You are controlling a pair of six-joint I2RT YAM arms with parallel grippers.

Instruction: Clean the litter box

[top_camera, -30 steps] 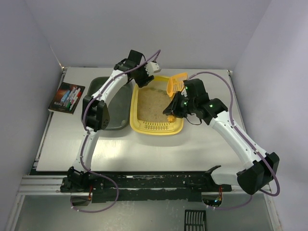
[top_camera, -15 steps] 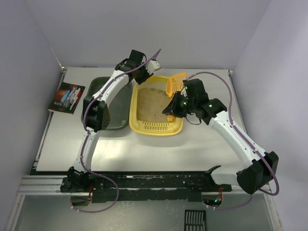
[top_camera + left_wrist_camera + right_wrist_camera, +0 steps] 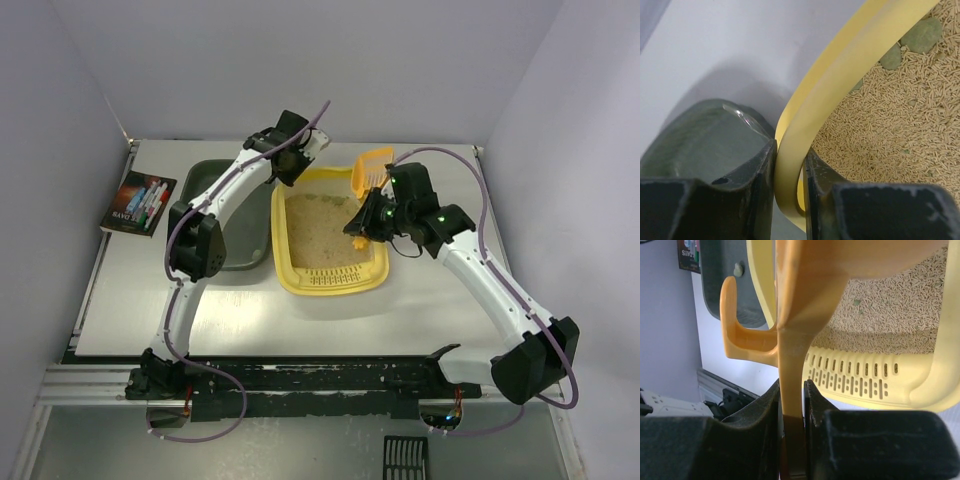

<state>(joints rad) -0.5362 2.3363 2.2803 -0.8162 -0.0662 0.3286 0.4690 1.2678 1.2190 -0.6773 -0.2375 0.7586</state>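
Observation:
The yellow litter box lies mid-table, holding beige litter, with its slotted ledge at the near end. My left gripper is at its far left corner. In the left wrist view this gripper is shut on the box's rim, beside pellets and greenish clumps. My right gripper hovers over the box's right side, shut on the handle of the orange-yellow scoop. In the right wrist view the gripper pinches the scoop above the slotted ledge.
A dark grey-green tray sits against the litter box's left side and shows as well in the left wrist view and the right wrist view. A marker pack lies far left. A black slotted piece lies below the table's edge.
My left gripper has closed onto the box's far left rim. The litter box has turned a little and slid toward the near right. The right gripper and scoop have shifted slightly right.

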